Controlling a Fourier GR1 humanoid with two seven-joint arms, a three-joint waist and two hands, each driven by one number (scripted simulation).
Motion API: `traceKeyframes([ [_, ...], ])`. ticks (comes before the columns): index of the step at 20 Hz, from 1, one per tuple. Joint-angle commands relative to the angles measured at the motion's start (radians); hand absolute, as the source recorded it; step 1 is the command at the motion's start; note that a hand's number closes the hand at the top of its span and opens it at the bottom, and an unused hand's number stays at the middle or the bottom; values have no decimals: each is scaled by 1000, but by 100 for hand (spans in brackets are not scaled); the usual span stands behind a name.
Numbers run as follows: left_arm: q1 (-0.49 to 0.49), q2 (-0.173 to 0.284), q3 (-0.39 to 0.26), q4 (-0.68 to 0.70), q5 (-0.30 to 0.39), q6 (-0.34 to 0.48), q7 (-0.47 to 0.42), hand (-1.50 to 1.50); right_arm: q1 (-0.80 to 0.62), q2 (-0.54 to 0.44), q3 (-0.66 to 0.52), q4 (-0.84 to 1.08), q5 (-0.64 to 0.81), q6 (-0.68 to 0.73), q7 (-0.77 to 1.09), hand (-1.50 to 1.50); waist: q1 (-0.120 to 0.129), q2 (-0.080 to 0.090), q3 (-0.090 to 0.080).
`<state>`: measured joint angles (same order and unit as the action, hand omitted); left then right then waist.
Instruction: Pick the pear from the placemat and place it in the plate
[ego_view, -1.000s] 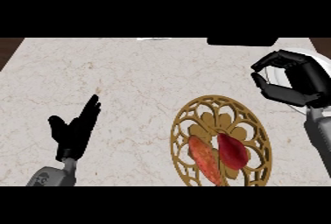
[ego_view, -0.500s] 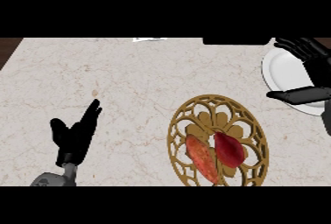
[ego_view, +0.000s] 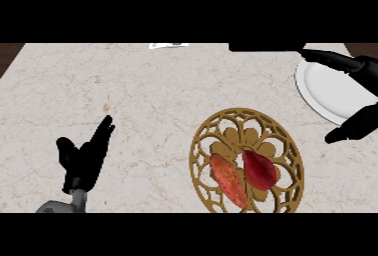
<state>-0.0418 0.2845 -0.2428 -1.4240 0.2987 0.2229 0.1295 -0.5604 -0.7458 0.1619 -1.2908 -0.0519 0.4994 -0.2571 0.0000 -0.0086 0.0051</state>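
Head view shows the pale marbled counter (ego_view: 148, 100) with a round golden openwork placemat (ego_view: 247, 161) low and right of centre. On it lie two reddish pieces: a longer orange-red one (ego_view: 227, 179) to the left and a darker red, rounder one, which I take for the pear (ego_view: 260, 170), just beside it on the right. Both rest on the mat, so the pear is not yet picked.

What has changed is at the upper right. A second ago the right hand (ego_view: 360, 95) covered the white round plate (ego_view: 325, 92) almost wholly; half a second ago it had slid toward the edge; now the plate's left part lies bare and the hand sits further right, partly cut off by the frame. Its fingers spread wide above and below the plate's rim, straight rather than curled, and hold nothing. The plate itself is well apart from the mat, up and to the right.

By my reckoning the right hand is out of the way rather than closing on the fruit, so the task stands at its very start: the hand must come back down over the mat to reach the pear.

At lower left the left hand (ego_view: 83, 160) rests open, fingers up, unchanged across the three moments.
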Motion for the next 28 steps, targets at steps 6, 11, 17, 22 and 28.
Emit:
traceKeyframes([
  [6,-39,-64,-5,112,-19,4,24,0,36,18,120,-193,156,13,188,-150,-7,10,-6],
  [11,21,-21,21,38,5,-57,36,0,81,85,144,-342,191,-8,356,-150,-3,7,-6],
  [17,24,-25,39,14,6,-73,57,0,136,147,201,-343,288,3,393,-150,3,9,-5],
  [22,114,-56,0,-23,-44,-56,16,0,237,180,227,-471,285,40,488,-150,0,6,-5],
  [28,88,-56,32,-60,-56,-57,79,0,295,208,216,-488,400,28,424,-150,1,8,-5],
])
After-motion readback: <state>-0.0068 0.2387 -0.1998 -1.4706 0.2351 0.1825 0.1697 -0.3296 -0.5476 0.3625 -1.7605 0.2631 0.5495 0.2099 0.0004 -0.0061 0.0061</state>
